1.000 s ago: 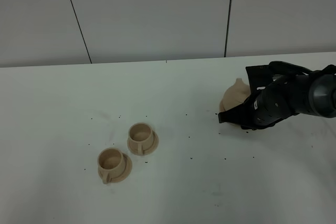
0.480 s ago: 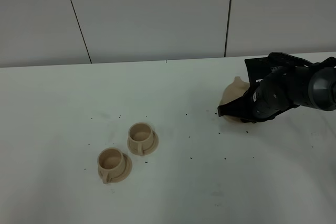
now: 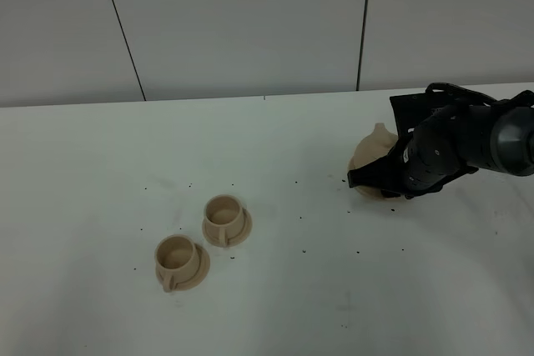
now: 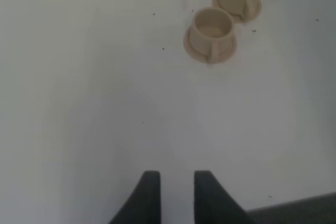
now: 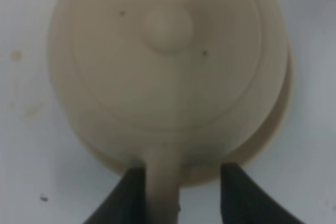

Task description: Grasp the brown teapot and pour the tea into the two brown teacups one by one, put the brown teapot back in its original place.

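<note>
Between my right gripper's (image 5: pixel 182 182) parted jaws sits the brown teapot's (image 5: pixel 168 66) loop handle, clear gap on one side, so no grip. Pot rests on its saucer (image 5: pixel 287 98). I see the two brown teacups (image 3: pixel 226 220) well apart from it on the white speckled table (image 3: pixel 275 314); grey panelled wall (image 3: pixel 250 22) behind.

Tan teapot (image 5: pixel 168 66), tan teacups (image 3: pixel 223 213), white table (image 3: pixel 275 298)

The high camera is looking down from afar across the table (image 3: pixel 275 139). The left wrist camera is peering past the left claw (image 4: pixel 176 192) at the two teacups (image 4: pixel 212 32) well ahead, which the high view is also showing. The right wrist camera is looking closely at the teapot (image 5: pixel 168 66) just ahead of the right claw (image 5: pixel 178 192), likewise shared.
</note>
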Motion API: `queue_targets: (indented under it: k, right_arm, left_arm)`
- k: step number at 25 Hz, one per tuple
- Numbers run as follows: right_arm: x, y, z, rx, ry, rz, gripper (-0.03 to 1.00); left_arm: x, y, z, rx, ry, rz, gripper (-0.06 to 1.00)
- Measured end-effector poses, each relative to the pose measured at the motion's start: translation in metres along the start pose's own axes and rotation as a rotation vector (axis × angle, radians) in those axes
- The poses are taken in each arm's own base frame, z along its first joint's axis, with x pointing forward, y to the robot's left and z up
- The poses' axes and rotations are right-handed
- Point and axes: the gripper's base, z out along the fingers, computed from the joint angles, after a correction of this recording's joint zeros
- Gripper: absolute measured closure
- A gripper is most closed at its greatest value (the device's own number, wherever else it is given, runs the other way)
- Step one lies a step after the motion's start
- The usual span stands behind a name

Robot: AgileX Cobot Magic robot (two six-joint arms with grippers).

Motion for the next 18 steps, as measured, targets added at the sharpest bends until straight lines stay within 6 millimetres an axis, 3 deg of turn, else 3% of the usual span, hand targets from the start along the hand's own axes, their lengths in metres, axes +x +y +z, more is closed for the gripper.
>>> queue_targets:
  k: [18]
  right_arm:
    - [-0.0015,0.0011,-0.0018,-0.008,0.009,0.025,0.64]
  left_arm:
    - [0.0000,0.0000,0.0000,0.000,0.000,0.000,0.71]
